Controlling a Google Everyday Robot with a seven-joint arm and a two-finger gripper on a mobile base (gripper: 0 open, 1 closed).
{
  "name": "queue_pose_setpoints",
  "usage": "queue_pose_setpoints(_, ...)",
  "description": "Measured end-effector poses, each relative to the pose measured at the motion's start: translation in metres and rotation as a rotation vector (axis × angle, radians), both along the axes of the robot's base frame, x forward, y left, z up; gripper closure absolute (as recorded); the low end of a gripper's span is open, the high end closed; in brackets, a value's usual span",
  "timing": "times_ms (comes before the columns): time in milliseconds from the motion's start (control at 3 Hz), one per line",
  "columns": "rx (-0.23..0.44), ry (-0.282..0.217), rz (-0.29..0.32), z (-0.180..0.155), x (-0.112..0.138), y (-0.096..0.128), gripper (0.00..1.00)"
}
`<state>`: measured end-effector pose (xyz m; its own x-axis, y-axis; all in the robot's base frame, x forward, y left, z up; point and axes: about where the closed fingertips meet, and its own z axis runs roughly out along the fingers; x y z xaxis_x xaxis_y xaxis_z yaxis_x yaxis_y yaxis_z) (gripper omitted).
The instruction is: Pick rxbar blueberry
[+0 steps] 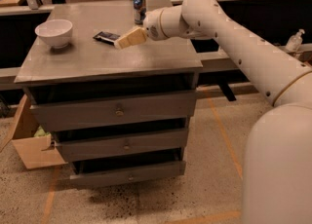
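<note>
The rxbar blueberry (106, 36) is a small flat dark bar lying on the grey cabinet top (97, 57), right of the white bowl (54, 32). My gripper (122, 42) reaches in from the right on a long white arm. Its tan fingers hang above the cabinet top, right next to the bar's right end. I cannot tell whether they touch the bar.
A tall blue-and-silver drink can (139, 2) stands at the back of the cabinet top, behind the arm. The cabinet has three drawers (117, 112). A cardboard box (30, 145) sits on the floor at the left. Benches run along the back.
</note>
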<state>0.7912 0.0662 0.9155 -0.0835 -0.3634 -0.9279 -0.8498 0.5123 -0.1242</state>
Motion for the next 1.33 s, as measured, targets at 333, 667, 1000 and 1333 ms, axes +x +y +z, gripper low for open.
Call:
queue_pose_setpoints(333,0.0,0.034,-0.003,-0.017,0.022,0.004,0.0)
queue_pose_setpoints(667,0.005,0.062,0.01,-0.032,0.044,0.029,0.01)
queue_pose_setpoints(1000,0.016,0.073,0.032,-0.038,0.053,0.051,0.04)
queue_pose_setpoints(1333,0.012,0.095,0.043,-0.052,0.063,0.067,0.04)
